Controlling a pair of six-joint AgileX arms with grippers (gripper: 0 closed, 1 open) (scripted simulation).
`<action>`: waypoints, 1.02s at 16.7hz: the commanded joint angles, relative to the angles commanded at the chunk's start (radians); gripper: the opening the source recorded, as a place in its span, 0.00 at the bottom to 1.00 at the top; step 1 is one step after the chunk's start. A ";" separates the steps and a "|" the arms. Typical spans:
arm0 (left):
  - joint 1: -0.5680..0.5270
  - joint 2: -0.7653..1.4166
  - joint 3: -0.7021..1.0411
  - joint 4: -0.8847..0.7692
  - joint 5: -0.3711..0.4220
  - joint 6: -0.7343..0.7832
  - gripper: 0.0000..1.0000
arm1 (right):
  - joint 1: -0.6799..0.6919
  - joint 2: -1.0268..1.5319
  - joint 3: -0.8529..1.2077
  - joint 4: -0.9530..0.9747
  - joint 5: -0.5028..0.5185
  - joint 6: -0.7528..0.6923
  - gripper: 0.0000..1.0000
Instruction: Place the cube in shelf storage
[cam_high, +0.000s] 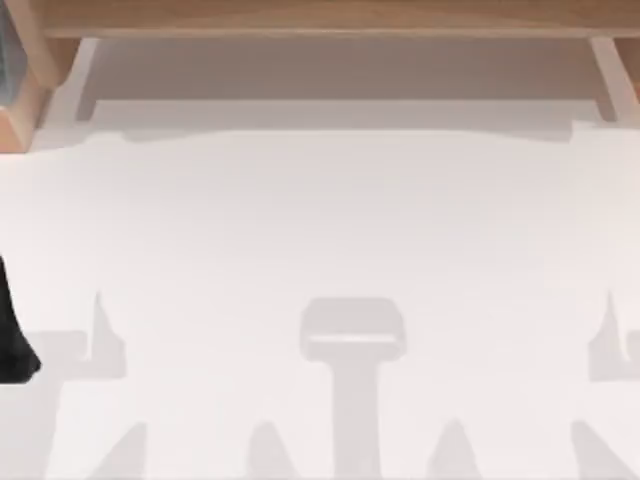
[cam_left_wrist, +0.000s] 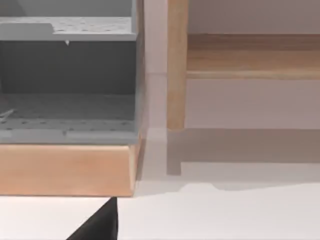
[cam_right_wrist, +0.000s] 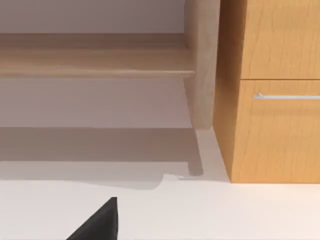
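Note:
The cube is out of view. The shelf storage (cam_high: 320, 18) runs along the far edge of the table as a long light-brown board on side posts, with a pale panel beneath. The left wrist view faces its left post (cam_left_wrist: 176, 65) and board (cam_left_wrist: 250, 57). The right wrist view faces the board (cam_right_wrist: 95, 62) and right post (cam_right_wrist: 202, 65). A black tip of my left gripper (cam_left_wrist: 97, 225) shows low over the white table, well short of the shelf. My right gripper (cam_right_wrist: 97, 225) shows the same way. A dark part of my left arm (cam_high: 12, 340) sits at the table's left edge.
A grey unit with perforated shelves on a wooden base (cam_left_wrist: 67, 80) stands left of the shelf storage. A wooden cabinet with a metal drawer handle (cam_right_wrist: 280, 100) stands to its right. The white table (cam_high: 320, 220) carries only arm shadows near its front edge.

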 joint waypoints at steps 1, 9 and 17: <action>0.000 0.000 0.000 0.000 0.000 0.000 1.00 | 0.000 0.000 0.000 0.000 0.000 0.000 1.00; 0.000 0.000 0.000 0.000 0.000 0.000 1.00 | -0.107 0.279 0.188 0.203 -0.011 -0.252 1.00; 0.000 0.000 0.000 0.000 0.000 0.000 1.00 | -0.285 1.051 0.599 0.652 -0.127 -0.824 1.00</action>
